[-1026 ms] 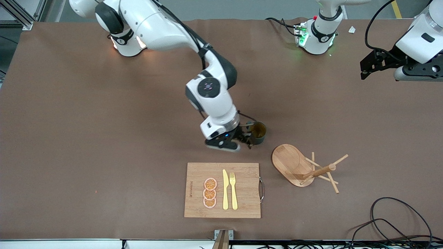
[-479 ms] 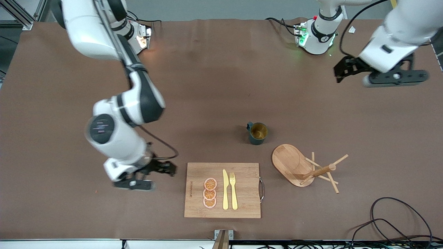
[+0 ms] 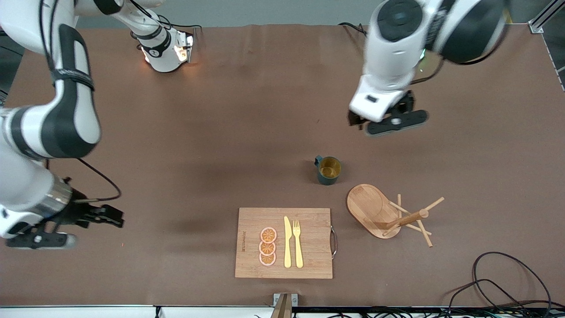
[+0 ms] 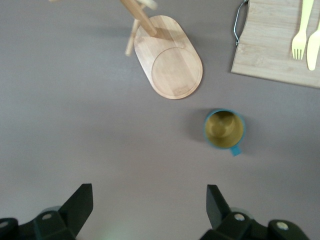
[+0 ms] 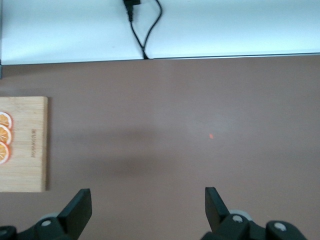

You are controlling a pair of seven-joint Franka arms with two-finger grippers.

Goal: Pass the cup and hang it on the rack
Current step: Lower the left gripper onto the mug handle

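Two empty wide-spread jaws; cup point(image 3: 329, 170) upright between rack point(image 3: 388, 214) and cutting board point(image 3: 284, 243).

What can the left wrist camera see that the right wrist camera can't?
Only the left wrist view shows the cup standing upright, the rack beside it, and the yellow fork and knife. Only the right wrist view shows the orange slices and a black cable. Both show the cutting board, the brown table, and that arm's own open fingers.
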